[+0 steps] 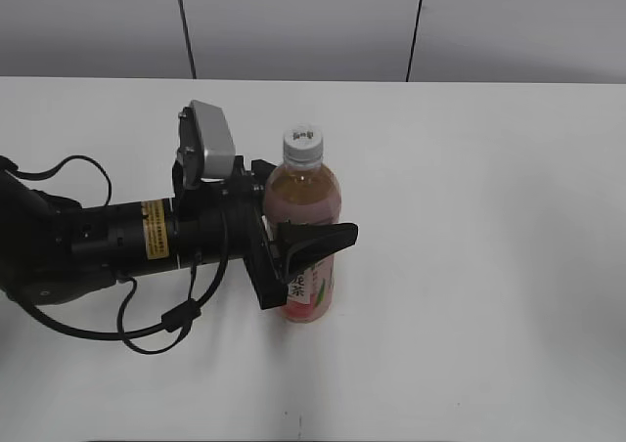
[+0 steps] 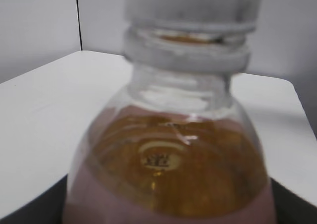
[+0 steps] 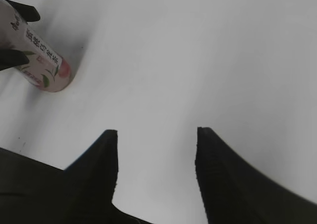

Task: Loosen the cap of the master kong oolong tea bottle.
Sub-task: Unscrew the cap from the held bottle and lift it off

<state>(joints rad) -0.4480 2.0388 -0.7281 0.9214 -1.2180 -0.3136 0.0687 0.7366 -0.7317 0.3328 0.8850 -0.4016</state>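
The master kong oolong tea bottle (image 1: 303, 193) stands upright on the white table, with amber tea and a pink peach label. Its white ribbed cap (image 1: 302, 144) is on the neck. My left gripper (image 1: 323, 239) is shut on the bottle's middle from the left. The left wrist view shows the bottle's shoulder (image 2: 168, 169) very close and the blurred cap (image 2: 193, 1) at the top. My right gripper (image 3: 157, 135) is open and empty over bare table, far from the bottle (image 3: 42, 60), whose lower part shows at that view's upper left. The right arm is out of the exterior view.
The white table (image 1: 469, 217) stretches right of and in front of the bottle. A grey panelled wall (image 1: 293, 22) stands behind the far edge. The left arm's black cable (image 1: 156, 334) loops on the table at the front left.
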